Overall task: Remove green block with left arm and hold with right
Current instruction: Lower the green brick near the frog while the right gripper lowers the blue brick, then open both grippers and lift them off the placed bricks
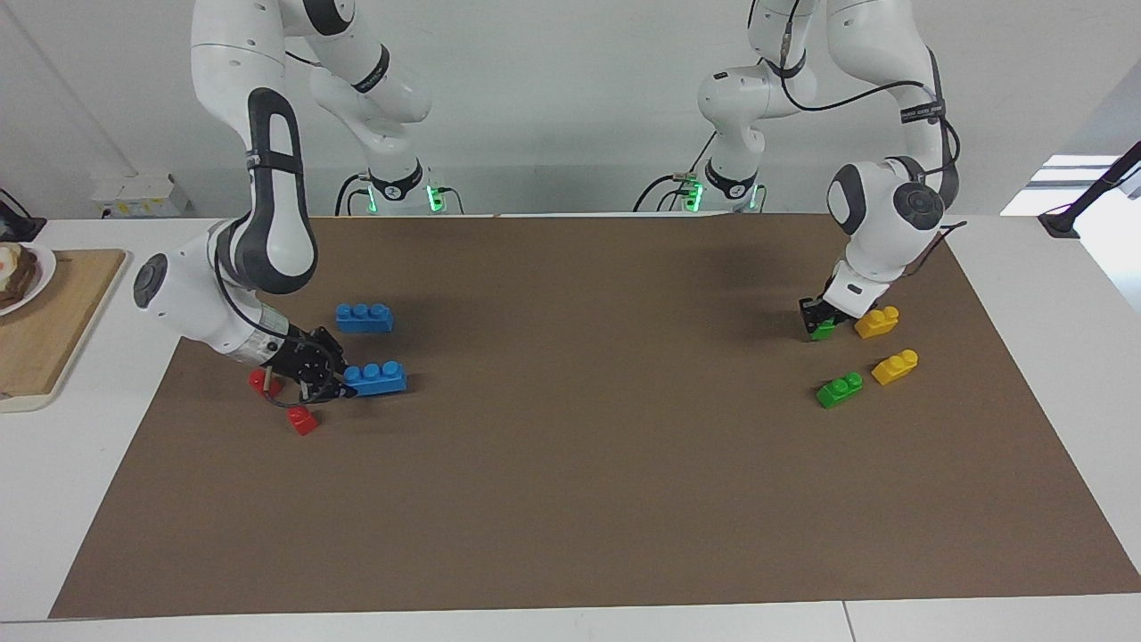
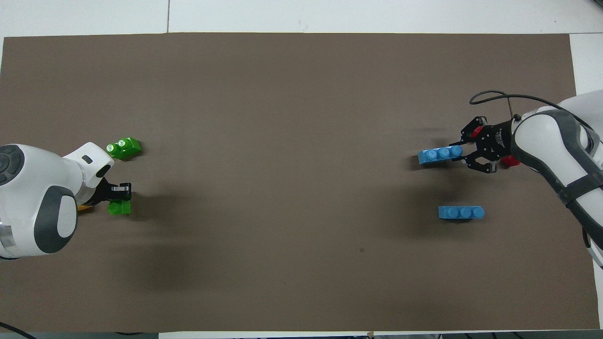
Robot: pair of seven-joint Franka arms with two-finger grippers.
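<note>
While my left arm is bending steeply down at its end of the table, my left gripper (image 1: 818, 321) is clamping the green block (image 1: 824, 329) beside a yellow brick (image 1: 877, 322). My right gripper (image 1: 334, 385), angled low, is pinching a blue brick (image 1: 377, 378).

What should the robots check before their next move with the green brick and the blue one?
1. Left pincer at the green block: ok.
2. Green block firmly gripped: cannot tell.
3. Right pincer shut on one end of the blue three-stud brick: ok.
4. Green block free of the yellow brick beside it: cannot tell.
5. Held blue brick apart from the other blue brick: ok.
6. Red bricks close under the right pincer: not ok, they could be knocked.
</note>
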